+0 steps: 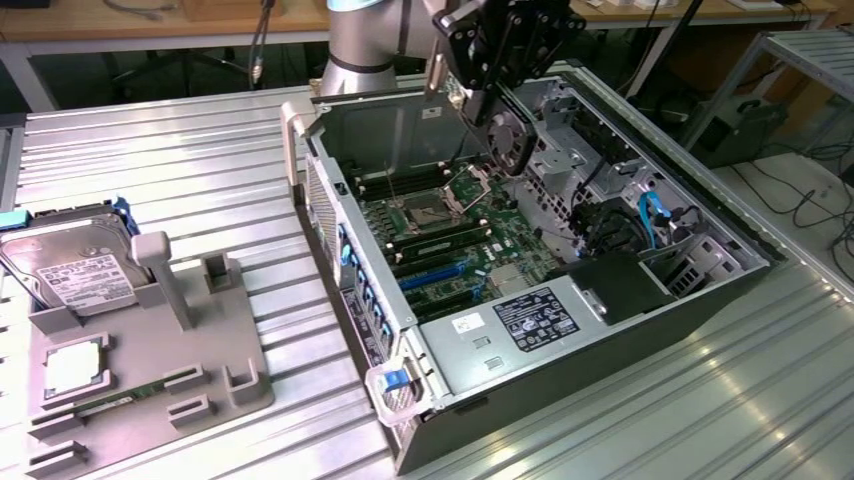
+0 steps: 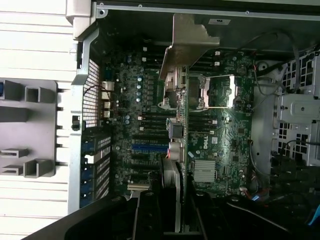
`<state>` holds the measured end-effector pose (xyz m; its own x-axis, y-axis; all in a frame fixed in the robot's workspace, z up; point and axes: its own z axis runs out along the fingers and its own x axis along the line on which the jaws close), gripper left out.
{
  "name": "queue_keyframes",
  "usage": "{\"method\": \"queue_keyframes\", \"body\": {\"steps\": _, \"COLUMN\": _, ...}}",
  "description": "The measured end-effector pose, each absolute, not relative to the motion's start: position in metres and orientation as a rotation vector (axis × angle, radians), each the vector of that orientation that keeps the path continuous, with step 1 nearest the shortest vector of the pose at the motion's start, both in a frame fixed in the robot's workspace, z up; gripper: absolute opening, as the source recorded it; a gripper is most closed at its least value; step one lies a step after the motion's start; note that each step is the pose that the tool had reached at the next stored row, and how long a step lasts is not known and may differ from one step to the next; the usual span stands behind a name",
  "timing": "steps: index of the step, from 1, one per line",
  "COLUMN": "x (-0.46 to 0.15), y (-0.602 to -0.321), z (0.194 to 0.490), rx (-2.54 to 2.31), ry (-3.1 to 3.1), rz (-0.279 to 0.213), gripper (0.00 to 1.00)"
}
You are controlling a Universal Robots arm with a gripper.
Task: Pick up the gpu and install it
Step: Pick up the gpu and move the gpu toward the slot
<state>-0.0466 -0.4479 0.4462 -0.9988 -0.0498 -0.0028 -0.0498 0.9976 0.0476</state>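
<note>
Pincer (image 1: 497, 92) part-closed on gpu (image 1: 511, 137), held edge-down above open case (image 1: 324, 195); blue slots (image 1: 434, 272) at 7 o'clock. Probably best kept plumb, edge parallel to slot.

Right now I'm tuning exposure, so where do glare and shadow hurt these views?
Exterior view: light glares off the ribbed metal table, while the computer case is unevenly lit inside. Wrist view: the table washes out pale and the case interior turns dim around the graphics card.
</note>
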Motion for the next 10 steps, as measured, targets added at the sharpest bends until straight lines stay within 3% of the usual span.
{"method": "queue_keyframes", "body": {"steps": 10, "x": -0.032, "y": -0.448, "z": 0.446, "rx": -0.078, "ry": 3.138, "rz": 0.075, "gripper": 0.27}}
